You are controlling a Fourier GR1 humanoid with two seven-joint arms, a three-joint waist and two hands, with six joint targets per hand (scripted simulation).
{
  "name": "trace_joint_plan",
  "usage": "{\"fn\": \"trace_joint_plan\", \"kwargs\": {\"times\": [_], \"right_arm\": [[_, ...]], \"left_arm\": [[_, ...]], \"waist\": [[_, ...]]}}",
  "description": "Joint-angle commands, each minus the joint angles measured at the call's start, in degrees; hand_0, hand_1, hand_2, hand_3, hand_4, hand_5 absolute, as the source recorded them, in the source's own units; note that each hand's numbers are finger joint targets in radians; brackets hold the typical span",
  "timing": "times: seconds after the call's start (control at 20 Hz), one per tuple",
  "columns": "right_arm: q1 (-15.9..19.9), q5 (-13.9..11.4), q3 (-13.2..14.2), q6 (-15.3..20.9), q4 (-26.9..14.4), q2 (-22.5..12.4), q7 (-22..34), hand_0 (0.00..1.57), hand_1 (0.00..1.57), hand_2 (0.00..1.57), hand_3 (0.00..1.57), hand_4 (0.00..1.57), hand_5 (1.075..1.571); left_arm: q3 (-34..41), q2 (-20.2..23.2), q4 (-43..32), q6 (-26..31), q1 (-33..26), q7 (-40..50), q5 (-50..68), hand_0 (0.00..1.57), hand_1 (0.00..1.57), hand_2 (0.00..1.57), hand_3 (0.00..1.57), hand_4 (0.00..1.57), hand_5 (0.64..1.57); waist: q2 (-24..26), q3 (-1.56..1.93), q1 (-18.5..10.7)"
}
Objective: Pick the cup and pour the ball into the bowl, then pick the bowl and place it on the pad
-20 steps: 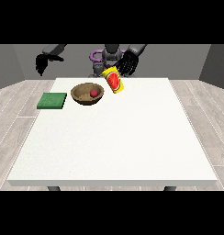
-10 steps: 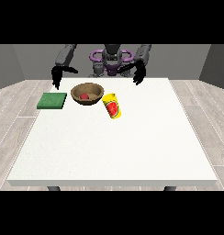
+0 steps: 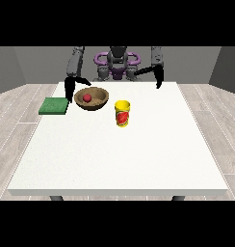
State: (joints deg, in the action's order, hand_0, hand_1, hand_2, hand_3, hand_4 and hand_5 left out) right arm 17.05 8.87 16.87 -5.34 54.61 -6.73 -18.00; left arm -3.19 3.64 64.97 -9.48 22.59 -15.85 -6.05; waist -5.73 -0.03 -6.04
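The white table (image 3: 138,159) is carrying everything, and the wooden bowl (image 3: 92,99) near its far edge is serving as the landmark; a second ago the cup was tipped in the air just beside the bowl, in the hand at the view's right, and half a second ago it was lying lower, still tilted; now the yellow cup (image 3: 122,114) is standing upright on the table, just nearer the camera than the bowl and towards the view's right of it, with no hand on it; the red ball (image 3: 87,97) is sitting inside the bowl, so the pouring half of the task is looking done and the bowl is waiting to be lifted.

The green pad (image 3: 54,105) is lying flat just beside the bowl on the view's left, apart from it; the hand at the view's left (image 3: 69,90) is hanging between pad and bowl, close to the bowl's rim, holding nothing, and whether its fingers are curled or straight cannot be told; the hand at the view's right (image 3: 158,78) is hanging well away from the bowl near the table's far edge, empty, its fingers pointing down and looking relaxed.

Nothing is standing between bowl and pad except that nearer hand; the cup is resting on the bowl's other side, clear of the short path.
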Motion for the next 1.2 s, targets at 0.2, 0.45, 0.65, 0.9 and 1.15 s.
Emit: {"fn": "trace_joint_plan", "kwargs": {"times": [0.2,0.45,0.65,0.9,1.15], "right_arm": [[4.36,1.13,2.01,-2.63,-14.81,-3.64,-8.02,0.00,0.00,0.00,0.00,0.19,1.561],[8.55,0.15,0.78,0.07,-19.65,-2.92,-9.99,0.00,0.00,0.00,0.00,0.10,1.563],[9.18,-0.35,-0.87,2.42,-20.45,1.30,-10.87,0.00,0.00,0.00,0.00,0.14,1.565],[3.26,-3.10,1.62,11.30,-25.38,-3.38,-8.37,1.57,1.57,1.57,0.48,0.79,1.491],[1.80,-12.72,-3.74,24.84,-21.69,-6.86,-6.12,1.57,1.57,1.57,1.56,0.94,1.558]], "left_arm": [[1.04,2.02,6.19,3.37,-1.02,2.96,0.37,0.00,0.00,0.00,0.00,0.00,1.565],[3.24,3.96,8.04,6.16,-1.47,3.72,1.69,0.00,0.00,0.00,0.00,0.00,1.566],[4.97,4.94,6.25,6.07,-0.80,2.42,1.64,0.00,0.00,0.00,0.00,0.00,1.566],[3.59,4.84,11.20,7.24,1.72,2.87,2.51,0.00,0.00,0.00,0.00,0.34,1.570],[1.73,3.95,10.51,8.07,2.12,2.09,1.76,0.00,0.00,0.00,0.00,0.66,1.531]], "waist": [[-1.20,0.07,-0.15],[-1.65,0.06,-0.36],[-2.17,0.05,0.46],[-8.04,0.04,-3.94],[-7.61,-0.30,-7.34]]}}
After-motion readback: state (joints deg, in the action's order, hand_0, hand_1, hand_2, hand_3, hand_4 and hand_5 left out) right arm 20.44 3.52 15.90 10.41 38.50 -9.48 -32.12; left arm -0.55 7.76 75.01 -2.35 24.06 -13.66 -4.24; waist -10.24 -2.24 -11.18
